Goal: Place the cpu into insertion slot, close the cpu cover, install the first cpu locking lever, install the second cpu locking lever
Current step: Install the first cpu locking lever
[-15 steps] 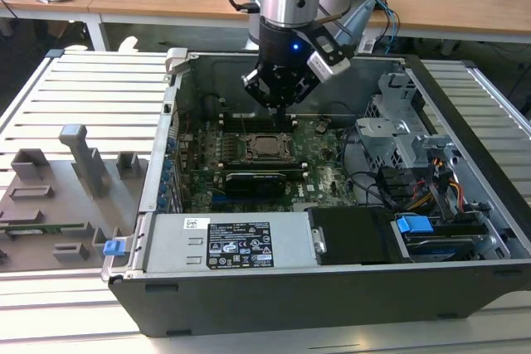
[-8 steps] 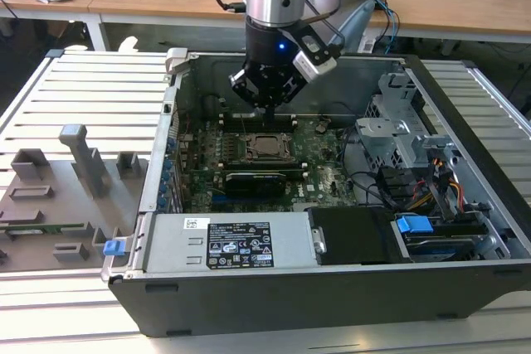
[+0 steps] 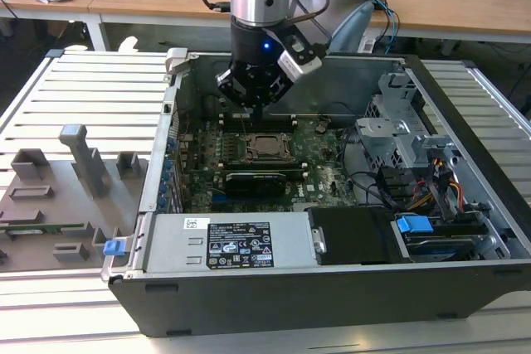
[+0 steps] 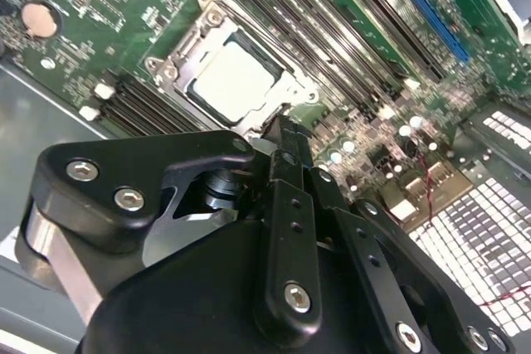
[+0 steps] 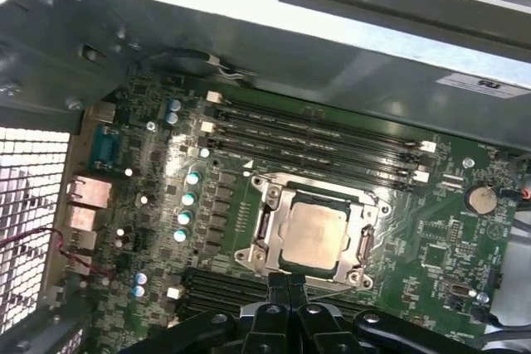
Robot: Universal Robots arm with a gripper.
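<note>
Silver-grey metal marks the cpu (image 5: 314,236), a small flat square chip. It lies flat inside the insertion slot (image 5: 363,243), a small square socket near the middle of the green circuit board (image 3: 323,163). The cpu cover (image 5: 286,198), a thin silvery frame with a cut-out centre, is folded down around the chip, so the chip's top shows through the opening. If the locking levers are hooked or not, one cannot tell.

The board lies on the bottom of an open dark computer case (image 3: 290,296). The case rests on a light grey slatted tabletop (image 3: 91,80). Long black memory slots (image 5: 315,143) run between the socket and one wall of the case. On the socket's other side a long black expansion card (image 3: 257,178) lies across the board.

The black pincer (image 3: 259,109) hangs from the arm above the board, over the memory slots at the case's back wall. In both wrist views its tip (image 4: 280,126) stands just beside one edge of the socket; whether it touches the metal cannot be told. Its two fingers (image 5: 279,292) are pressed together, narrow, and nothing is seen between them.

A silver power supply box (image 3: 224,242) fills the case's front edge. In the exterior view's left, grey plastic holders (image 3: 83,163) stand on the tabletop, close beside the case.
</note>
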